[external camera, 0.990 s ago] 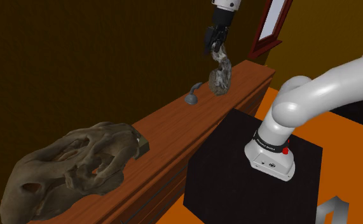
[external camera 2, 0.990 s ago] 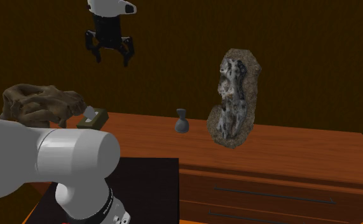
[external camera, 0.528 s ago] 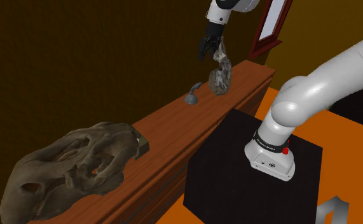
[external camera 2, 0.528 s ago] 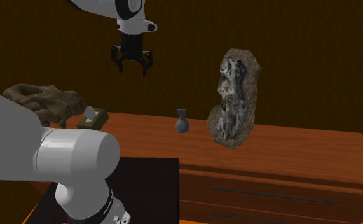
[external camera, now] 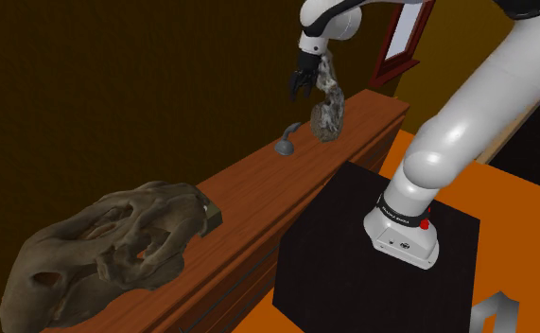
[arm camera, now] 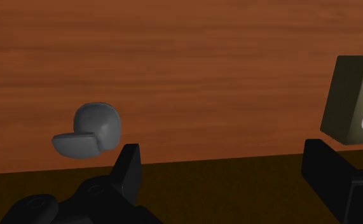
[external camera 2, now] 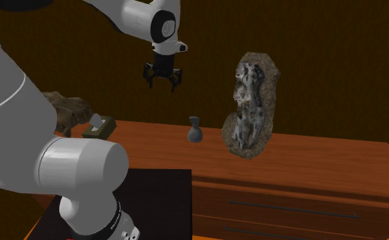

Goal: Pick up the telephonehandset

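The telephone handset [external camera: 285, 144] is a small grey rounded piece that lies on the wooden dresser top [external camera: 258, 189], beside a tall stone slab. In the second exterior view the handset [external camera 2: 195, 131] sits left of that slab, and my gripper [external camera 2: 162, 80] hangs well above it and a little to that view's left. In the shoulder view the gripper [external camera: 301, 87] hovers high over the handset. In the wrist view the black fingers stand wide apart around my gripper [arm camera: 221, 153], and the handset [arm camera: 88, 130] lies just outside one finger. Nothing is held.
A rough grey stone slab [external camera 2: 253, 106] stands upright on the dresser close to the handset. An olive tissue box [external camera 2: 99, 127] and a big brown skull [external camera: 107, 251] occupy the other end. The black stand [external camera: 353, 255] abuts the dresser front. A red-framed picture [external camera: 405, 38] leans behind.
My gripper has travelled toward the second exterior view's right and slightly down, from over the tissue box to near above the handset. It stays open. Nothing on the dresser moved.
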### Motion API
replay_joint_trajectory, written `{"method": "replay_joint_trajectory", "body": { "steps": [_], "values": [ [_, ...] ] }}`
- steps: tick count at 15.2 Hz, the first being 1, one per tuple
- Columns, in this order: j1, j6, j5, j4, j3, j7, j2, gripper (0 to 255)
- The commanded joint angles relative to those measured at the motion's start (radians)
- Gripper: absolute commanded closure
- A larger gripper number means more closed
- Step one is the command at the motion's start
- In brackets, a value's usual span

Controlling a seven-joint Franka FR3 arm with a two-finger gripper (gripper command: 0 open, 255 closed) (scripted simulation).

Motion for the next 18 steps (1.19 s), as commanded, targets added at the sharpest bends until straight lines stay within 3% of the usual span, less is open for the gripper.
{"method": "replay_joint_trajectory", "body": {
  "steps": [1,9,18],
  "values": [
    [-0.002,0.036,0.024,0.023,-0.021,-0.038,0.074,0],
    [-0.042,0.103,0.165,0.203,-0.065,-0.192,0.396,0],
    [-0.156,0.095,0.295,0.495,-0.038,-0.302,0.758,0]
  ]
}}
